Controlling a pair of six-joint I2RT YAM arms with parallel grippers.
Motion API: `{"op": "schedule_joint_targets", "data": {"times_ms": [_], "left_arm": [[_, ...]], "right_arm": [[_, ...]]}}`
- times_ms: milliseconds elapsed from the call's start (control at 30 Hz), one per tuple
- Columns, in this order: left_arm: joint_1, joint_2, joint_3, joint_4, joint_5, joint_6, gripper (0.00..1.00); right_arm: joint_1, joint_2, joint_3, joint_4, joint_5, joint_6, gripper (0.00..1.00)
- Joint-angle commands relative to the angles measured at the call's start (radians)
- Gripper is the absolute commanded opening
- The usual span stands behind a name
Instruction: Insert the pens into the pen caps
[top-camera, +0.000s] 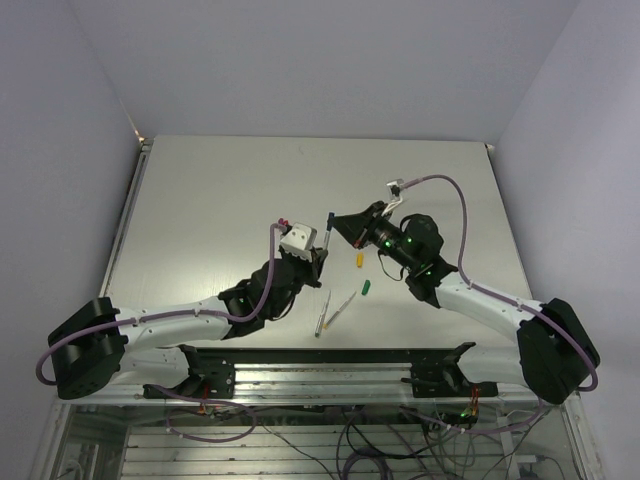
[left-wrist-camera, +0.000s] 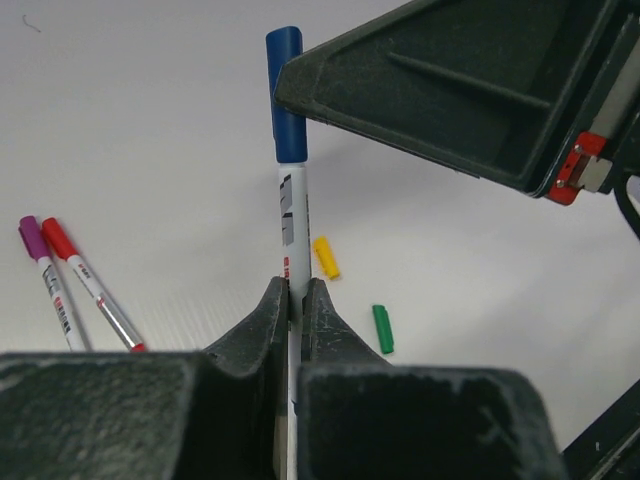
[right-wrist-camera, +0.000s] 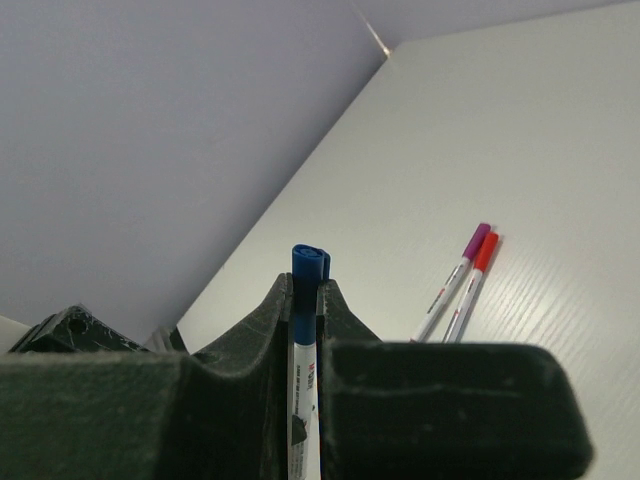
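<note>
Blue cap (left-wrist-camera: 285, 95) tops the pen (left-wrist-camera: 293, 225), pointing away from your left end effector (left-wrist-camera: 293, 297), clamped on its shaft; right end effector (right-wrist-camera: 305, 290) grips the cap.

One pen (left-wrist-camera: 294, 230), a white-grey barrel with dark printing, stands roughly upright above the middle of the bench (top-camera: 200, 200), pinched low on its barrel by the left tool (left-wrist-camera: 293, 295). A blue cap (left-wrist-camera: 285, 95) sits on its upper end, clamped in the right tool (right-wrist-camera: 305, 300). A purple-capped pen (left-wrist-camera: 45, 270) and a red-capped pen (left-wrist-camera: 90, 285) lie flat side by side near the middle of the bench, capped ends close together. A loose yellow cap (left-wrist-camera: 326, 257) and a loose green cap (left-wrist-camera: 383, 329) lie flat and apart near the bench's middle, the green one nearer the near edge.
</note>
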Motion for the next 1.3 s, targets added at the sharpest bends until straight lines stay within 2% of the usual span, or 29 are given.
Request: {"op": "schedule_joint_targets", "data": {"times_ms": [0, 133, 400, 633, 833, 933, 1033, 1133, 1267], "left_arm": [[0.003, -0.04, -0.001, 0.187, -0.037, 0.054, 0.07], [0.006, -0.044, -0.002, 0.235, -0.056, 0.081, 0.07], [0.011, -0.037, 0.004, 0.312, -0.041, 0.077, 0.07], [0.012, -0.065, -0.001, 0.288, -0.092, 0.07, 0.07], [0.015, -0.058, 0.002, 0.19, -0.131, 0.029, 0.07], [0.017, -0.031, 0.003, 0.114, -0.154, -0.002, 0.07], [0.02, -0.003, 0.003, 0.042, -0.185, -0.052, 0.07], [0.029, 0.021, -0.006, -0.004, -0.202, -0.09, 0.07], [0.065, 0.058, -0.01, -0.059, -0.224, -0.14, 0.07]], "right_arm": [[0.022, 0.031, 0.028, -0.21, -0.099, -0.057, 0.0], [0.069, 0.052, 0.052, -0.317, -0.067, -0.123, 0.0], [0.143, 0.129, 0.043, -0.394, 0.013, -0.161, 0.0], [0.147, 0.149, 0.031, -0.384, 0.041, -0.151, 0.0], [0.148, 0.086, 0.019, -0.319, 0.117, -0.152, 0.01], [0.148, 0.029, 0.038, -0.308, 0.199, -0.168, 0.35], [0.149, -0.038, 0.053, -0.301, 0.29, -0.187, 0.5], [0.148, -0.109, 0.058, -0.297, 0.368, -0.209, 0.59], [0.147, -0.184, 0.045, -0.311, 0.457, -0.244, 0.61]]}}
